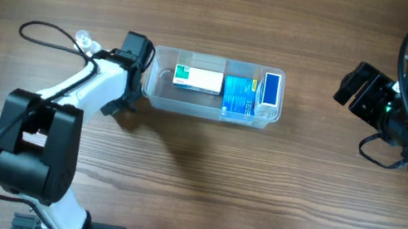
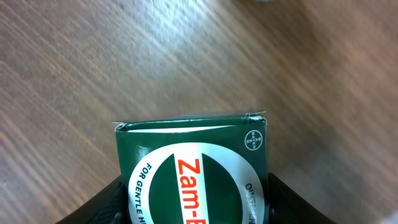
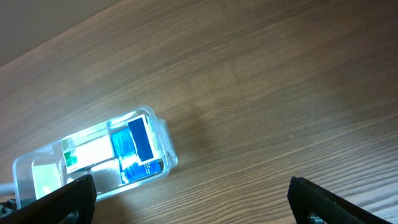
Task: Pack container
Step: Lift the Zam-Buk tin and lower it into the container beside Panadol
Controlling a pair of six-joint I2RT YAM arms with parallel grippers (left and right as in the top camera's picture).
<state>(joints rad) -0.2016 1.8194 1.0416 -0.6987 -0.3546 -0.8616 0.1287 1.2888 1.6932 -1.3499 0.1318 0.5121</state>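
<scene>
The clear plastic container (image 1: 206, 114) lies at the table's middle and holds a white-and-green box (image 1: 198, 78), a light blue box (image 1: 236, 95) and a dark blue box (image 1: 272, 88). My left gripper (image 1: 135, 58) is just off the container's left end. In the left wrist view it (image 2: 193, 208) is shut on a dark green Zam-Buk box (image 2: 193, 149) above bare wood. My right gripper (image 1: 358, 84) is open and empty, well to the right of the container. The right wrist view shows its fingers (image 3: 196, 202) spread wide, with the container (image 3: 165, 144) at lower left.
A small clear bottle (image 1: 87, 44) lies behind the left arm, beside a black cable (image 1: 34, 27). The wooden table (image 1: 200, 181) extends all round the container.
</scene>
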